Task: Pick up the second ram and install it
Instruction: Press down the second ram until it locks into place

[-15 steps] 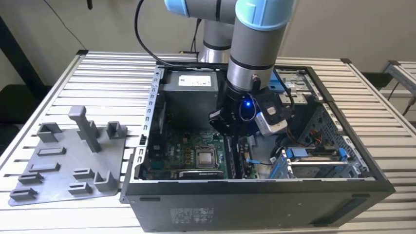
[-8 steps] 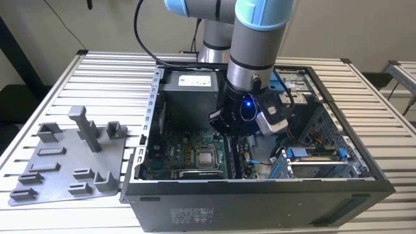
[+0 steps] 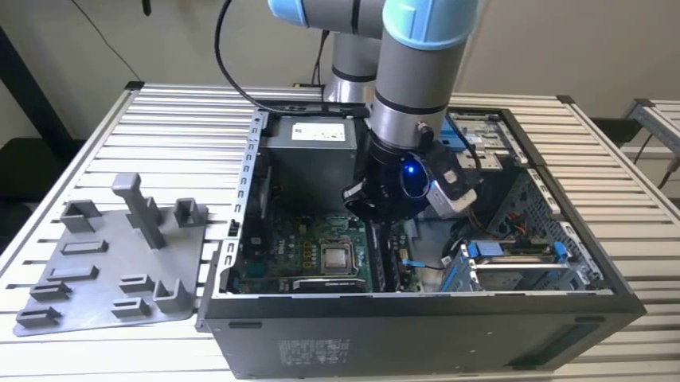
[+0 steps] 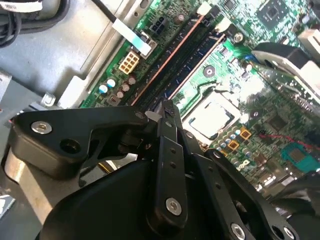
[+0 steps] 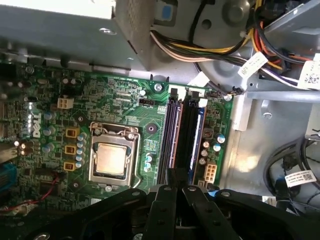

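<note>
Inside the computer case (image 3: pixel 595 278), the arm (image 3: pixel 420 72) points its claw (image 5: pixel 176 181) down over the motherboard (image 5: pixel 125 115)

A slatted metal table (image 3: pixel 181 119) carries an open computer case (image 3: pixel 425 334) beside a grey fixture plate (image 3: pixel 101 278).

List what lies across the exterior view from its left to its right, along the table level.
Grey fixture plate with posts → computer case's left wall → motherboard with processor → the arm's claw over the memory slots → blue-tabbed drive cage.
</note>
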`<state>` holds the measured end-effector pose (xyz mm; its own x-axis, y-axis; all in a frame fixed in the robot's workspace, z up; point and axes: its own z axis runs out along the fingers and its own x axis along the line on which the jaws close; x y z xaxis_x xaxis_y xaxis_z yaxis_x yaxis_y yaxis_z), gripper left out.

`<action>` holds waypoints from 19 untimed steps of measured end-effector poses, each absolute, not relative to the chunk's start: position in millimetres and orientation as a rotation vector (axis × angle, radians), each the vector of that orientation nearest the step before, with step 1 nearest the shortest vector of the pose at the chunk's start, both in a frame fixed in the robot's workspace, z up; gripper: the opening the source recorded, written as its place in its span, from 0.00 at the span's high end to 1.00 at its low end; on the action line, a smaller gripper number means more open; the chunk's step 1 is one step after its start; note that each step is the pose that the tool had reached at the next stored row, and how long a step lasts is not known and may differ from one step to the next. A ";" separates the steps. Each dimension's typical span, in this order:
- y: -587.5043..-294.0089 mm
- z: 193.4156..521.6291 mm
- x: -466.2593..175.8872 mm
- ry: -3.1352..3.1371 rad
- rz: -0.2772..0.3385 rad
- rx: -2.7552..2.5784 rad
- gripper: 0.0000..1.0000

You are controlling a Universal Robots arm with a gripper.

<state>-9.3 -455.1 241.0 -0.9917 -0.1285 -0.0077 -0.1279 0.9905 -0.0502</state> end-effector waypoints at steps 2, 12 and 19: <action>-455.1 241.0 -9.3 3.119 -0.078 -0.239 0.89; -455.1 241.0 -9.6 3.087 -0.076 -0.465 0.89; -455.1 241.0 -10.2 3.054 -0.075 -0.624 0.89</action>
<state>-10.2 -455.1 241.0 -0.9196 -0.3927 -0.0132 -0.3915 0.9187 -0.0517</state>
